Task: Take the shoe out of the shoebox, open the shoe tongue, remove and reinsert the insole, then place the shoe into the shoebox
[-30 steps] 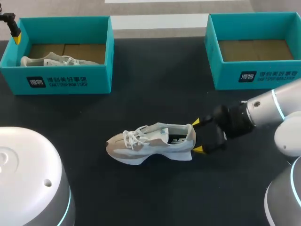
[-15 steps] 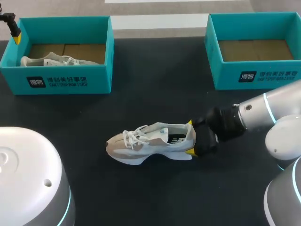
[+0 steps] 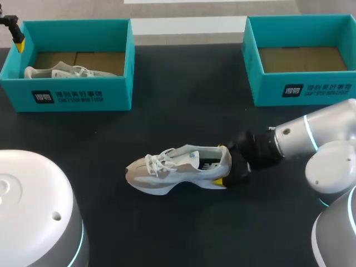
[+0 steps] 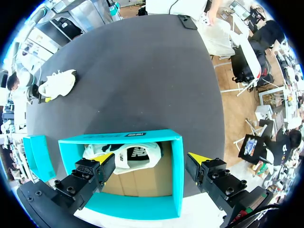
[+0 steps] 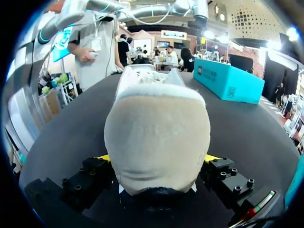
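The right end effector (image 3: 221, 165) lies low over the black counter (image 3: 189, 100), and the heel of the beige and white sneaker (image 3: 178, 169) sits between its two fingers. In the right wrist view the heel fills the whole gap. Only the yellow tips (image 5: 102, 157) show at each side of it, and both fingers seem to press on the heel, so this end effector grips the sneaker (image 5: 156, 137) at a rather wide opening. The sneaker stands upright on its sole on the counter. Its toe points straight away from the right end effector and its white laces (image 3: 158, 163) are ahead of the fingers. The opening of the sneaker is just ahead of the fingertips.

The right shoebox (image 3: 300, 89), a teal one, is well apart from this end effector, off to one side of it. In the right wrist view it (image 5: 228, 80) shows only at the right edge, and does not touch the sneaker.

The left end effector (image 4: 149, 156) hangs above the left shoebox (image 4: 175, 166) with its fingers spread wide, holding nothing. One finger is over the inside of the box and the other is beyond its side wall. Under it, inside the box, lies the second sneaker (image 4: 137, 154) on the cardboard bottom. The sneaker on the counter (image 4: 57, 83) is far ahead of the left end effector.
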Robot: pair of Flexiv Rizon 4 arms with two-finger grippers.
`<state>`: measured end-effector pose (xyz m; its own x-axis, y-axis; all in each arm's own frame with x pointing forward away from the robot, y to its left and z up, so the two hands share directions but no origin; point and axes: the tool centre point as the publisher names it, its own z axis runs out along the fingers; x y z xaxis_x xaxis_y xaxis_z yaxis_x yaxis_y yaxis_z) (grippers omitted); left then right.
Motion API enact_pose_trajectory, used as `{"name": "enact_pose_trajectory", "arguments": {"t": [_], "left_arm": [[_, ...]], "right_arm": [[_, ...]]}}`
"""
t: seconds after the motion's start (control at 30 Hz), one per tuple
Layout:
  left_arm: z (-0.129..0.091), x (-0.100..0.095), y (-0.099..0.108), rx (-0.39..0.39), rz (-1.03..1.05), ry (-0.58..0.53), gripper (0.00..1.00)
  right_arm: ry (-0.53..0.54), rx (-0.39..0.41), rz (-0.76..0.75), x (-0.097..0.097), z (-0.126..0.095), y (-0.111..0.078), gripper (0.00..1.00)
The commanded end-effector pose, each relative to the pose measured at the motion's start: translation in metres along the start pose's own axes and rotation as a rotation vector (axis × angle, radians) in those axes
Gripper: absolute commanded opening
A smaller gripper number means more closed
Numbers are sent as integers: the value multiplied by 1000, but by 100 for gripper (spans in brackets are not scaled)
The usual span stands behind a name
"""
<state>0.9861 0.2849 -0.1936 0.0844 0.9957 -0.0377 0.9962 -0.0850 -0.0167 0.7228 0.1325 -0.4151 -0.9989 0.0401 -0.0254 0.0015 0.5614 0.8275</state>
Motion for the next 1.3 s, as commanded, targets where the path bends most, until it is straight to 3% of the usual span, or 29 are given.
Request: {"name": "enact_pose_trajectory", "arguments": {"t": [0.03, 0.27, 0.3, 0.33, 0.37, 0.47, 0.5, 0.9, 1.3], "left_arm": [[0, 0, -1, -1, 1, 0, 100], [0, 0, -1, -1, 1, 0, 100], [0, 0, -1, -1, 1, 0, 100], [0, 0, -1, -1, 1, 0, 100], [0, 0, -1, -1, 1, 0, 100], [0, 0, -1, -1, 1, 0, 100], [0, 0, -1, -1, 1, 0, 100], [0, 0, -1, -1, 1, 0, 100], [0, 0, -1, -1, 1, 0, 100]], "right_arm": [[-2, 0, 0, -1, 7, 2, 100], [1, -3, -3, 0, 14, 2, 100], [0, -3, -2, 1, 14, 2, 91], [-1, -4, -1, 1, 15, 2, 61], [-2, -4, -1, 2, 15, 2, 47], [-3, -2, 0, 3, 15, 2, 20], [-5, -1, 1, 4, 14, 1, 0], [-8, 28, -7, 1, -2, -4, 0], [2, 40, 0, -2, 0, -6, 0]]}}
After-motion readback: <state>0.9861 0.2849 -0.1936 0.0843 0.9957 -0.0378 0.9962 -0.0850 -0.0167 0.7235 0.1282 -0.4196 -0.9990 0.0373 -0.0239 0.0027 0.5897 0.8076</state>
